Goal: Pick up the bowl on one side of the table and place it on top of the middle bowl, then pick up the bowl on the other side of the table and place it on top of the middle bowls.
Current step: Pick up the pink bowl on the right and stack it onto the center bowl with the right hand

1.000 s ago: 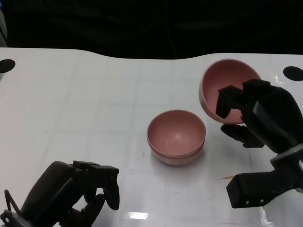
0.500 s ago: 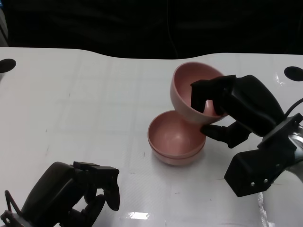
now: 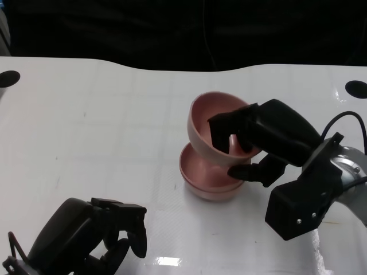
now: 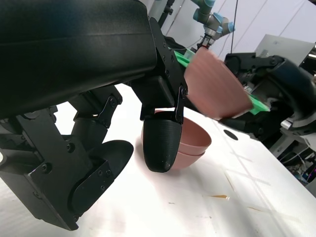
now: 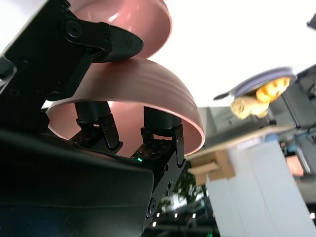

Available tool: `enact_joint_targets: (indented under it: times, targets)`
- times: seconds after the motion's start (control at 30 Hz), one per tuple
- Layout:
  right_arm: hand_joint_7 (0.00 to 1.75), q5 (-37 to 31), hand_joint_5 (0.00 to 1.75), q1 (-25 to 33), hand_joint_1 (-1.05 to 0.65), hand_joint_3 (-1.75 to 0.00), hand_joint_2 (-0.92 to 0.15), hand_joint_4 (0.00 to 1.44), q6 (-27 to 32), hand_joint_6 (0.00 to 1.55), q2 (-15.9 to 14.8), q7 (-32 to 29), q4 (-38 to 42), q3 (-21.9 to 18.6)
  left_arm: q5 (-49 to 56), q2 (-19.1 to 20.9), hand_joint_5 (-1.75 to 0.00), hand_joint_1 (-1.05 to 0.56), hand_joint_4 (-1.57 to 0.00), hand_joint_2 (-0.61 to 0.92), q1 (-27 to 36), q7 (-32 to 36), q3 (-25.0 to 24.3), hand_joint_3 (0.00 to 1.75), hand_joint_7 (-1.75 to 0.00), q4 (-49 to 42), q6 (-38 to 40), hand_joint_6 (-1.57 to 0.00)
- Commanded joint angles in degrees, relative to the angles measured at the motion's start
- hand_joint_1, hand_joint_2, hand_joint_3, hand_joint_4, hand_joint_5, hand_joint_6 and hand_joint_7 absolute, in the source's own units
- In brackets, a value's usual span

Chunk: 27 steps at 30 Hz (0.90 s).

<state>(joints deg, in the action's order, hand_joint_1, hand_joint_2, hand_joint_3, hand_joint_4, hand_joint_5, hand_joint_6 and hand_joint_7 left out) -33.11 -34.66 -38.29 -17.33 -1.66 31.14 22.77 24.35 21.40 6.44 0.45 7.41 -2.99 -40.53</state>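
Observation:
My right hand point(image 3: 252, 140) grips a pink bowl point(image 3: 213, 123) by its rim, fingers inside and thumb under it, tilted and held just above the middle stack. That stack is two nested pink bowls point(image 3: 203, 175) standing at the table's centre. The right wrist view shows the held bowl point(image 5: 148, 98) from below, with the fingers point(image 5: 158, 133) hooked over its rim and the stack point(image 5: 133, 19) beyond. In the left wrist view the held bowl point(image 4: 217, 89) hangs over the stack point(image 4: 190, 145). My left hand point(image 3: 94, 238) rests at the near left with fingers curled, holding nothing.
The white table point(image 3: 103, 126) runs to a dark back edge. Round black holes sit at its far left corner point(image 3: 8, 78) and far right corner point(image 3: 355, 89). A small orange sliver point(image 4: 217, 196) lies on the table near the stack.
My right hand has carried the tilted bowl leftward, from the table's right side to just over the middle stack. The left hand has stayed put.

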Motion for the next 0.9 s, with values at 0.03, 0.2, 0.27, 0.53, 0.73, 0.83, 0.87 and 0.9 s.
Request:
enact_joint_targets:
  times: [0.03, 0.2, 0.27, 0.53, 0.73, 0.83, 0.87, 0.9]
  targets:
    - [1.74, -0.7, 1.75, -1.5, -0.14, -1.13, -0.43, 0.98, -0.5, 0.75, -0.1, 0.9, 1.6, 0.7, -0.1, 0.2, -1.64, -0.01, -0.93, 0.17, 0.5, -0.7, 0.2, 1.60, -1.40, 1.1, 0.4, -0.91]
    - [1.66, -1.5, 1.75, -2.1, -0.14, -1.27, -0.38, 0.98, -1.2, 0.79, 0.4, 0.5, 3.6, 1.5, -0.1, 0.1, -1.64, -0.01, -0.94, 0.16, 0.4, -0.7, 0.3, 1.61, -1.39, 1.1, 0.4, -0.91]
    - [1.65, -2.1, 1.75, -2.5, -0.14, -1.28, -0.38, 0.98, -1.1, 0.80, 0.6, 0.4, 4.6, 2.0, -0.2, 0.1, -1.64, -0.01, -0.94, 0.16, 0.5, -0.8, 0.3, 1.61, -1.39, 1.2, 0.4, -0.91]
    - [0.60, -4.7, 1.22, -4.2, -0.17, -1.03, -0.45, 0.94, -0.5, 0.99, 1.4, 0.1, 9.2, 3.9, 0.1, -0.1, -1.65, 0.00, -0.94, 0.15, 0.5, -0.8, 0.3, 1.62, -1.39, 1.2, 0.4, -0.91]
    - [0.04, -5.1, 0.56, -4.4, -0.34, -0.36, -0.73, 0.80, -0.1, 0.92, 0.7, 1.1, 8.9, 4.5, 0.3, -0.2, -1.65, 0.01, -0.94, 0.16, 0.4, -0.9, 0.2, 1.61, -1.39, 1.2, 0.4, -0.92]
    - [0.01, -6.9, 0.36, -4.3, -0.42, -0.14, -0.88, 0.81, 0.4, 0.89, 0.0, 0.5, 8.2, 5.1, 0.2, -0.2, -1.65, 0.02, -0.93, 0.16, 0.4, -1.0, 0.2, 1.61, -1.39, 1.2, 0.5, -0.92]
    - [0.00, -7.3, 0.34, -4.2, -0.43, -0.11, -0.90, 0.82, 0.4, 0.89, -0.1, 0.3, 7.9, 5.1, 0.2, -0.2, -1.65, 0.01, -0.93, 0.16, 0.4, -1.1, 0.2, 1.61, -1.39, 1.3, 0.6, -0.92]
    - [0.00, -7.7, 0.32, -4.2, -0.44, -0.09, -0.91, 0.82, 0.4, 0.89, -0.3, -0.1, 7.7, 5.0, 0.2, -0.1, -1.64, 0.01, -0.93, 0.16, 0.4, -1.1, 0.2, 1.61, -1.39, 1.3, 0.6, -0.92]
